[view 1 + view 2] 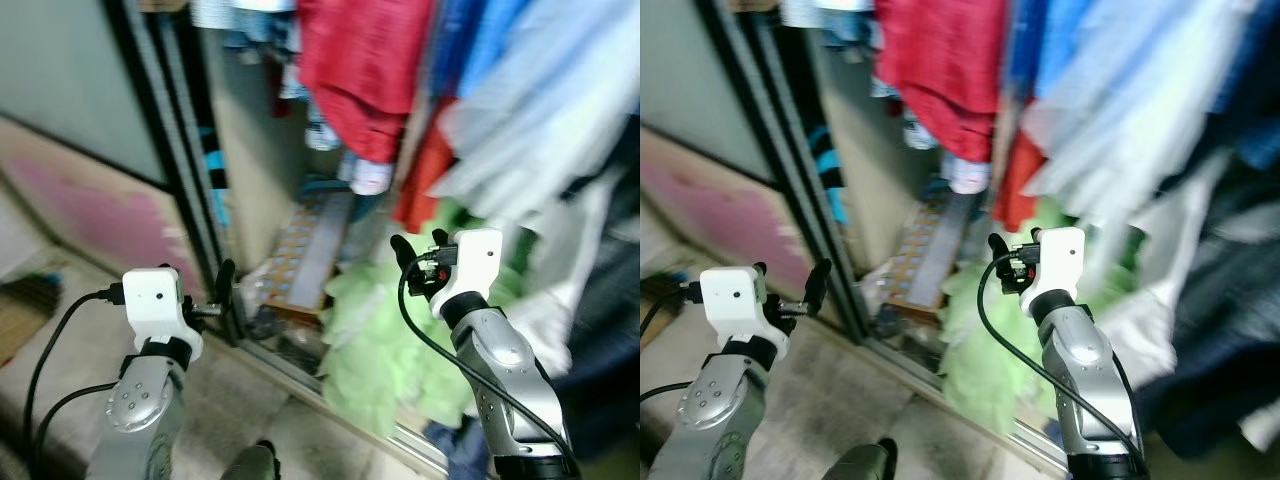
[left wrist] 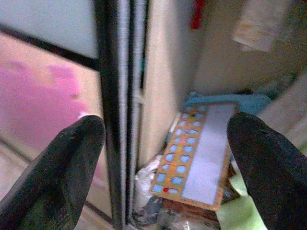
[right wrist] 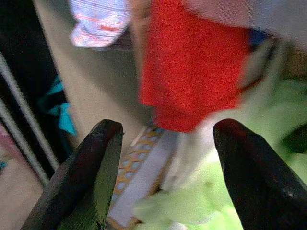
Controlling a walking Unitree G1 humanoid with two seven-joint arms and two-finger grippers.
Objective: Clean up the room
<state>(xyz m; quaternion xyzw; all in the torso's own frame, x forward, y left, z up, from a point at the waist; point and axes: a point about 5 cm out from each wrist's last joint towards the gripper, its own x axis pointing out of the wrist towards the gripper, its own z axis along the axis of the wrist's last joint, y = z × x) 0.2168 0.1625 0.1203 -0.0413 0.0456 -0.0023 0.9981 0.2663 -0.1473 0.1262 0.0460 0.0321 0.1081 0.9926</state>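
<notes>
I face an open closet. A red garment and pale blue shirts hang from above, blurred. At the closet's bottom a light green fabric heap spills over the door track. My right gripper is raised in front of it, open and holding nothing; in its wrist view the right gripper faces a red cloth and the green fabric. My left gripper is open beside the black sliding-door frame, with nothing between its fingers.
An orange box with a blue pattern leans on the closet floor behind the track, with crumpled bags around it. Dark clothes hang at the right. The door panel stands at the left. Beige floor lies below me.
</notes>
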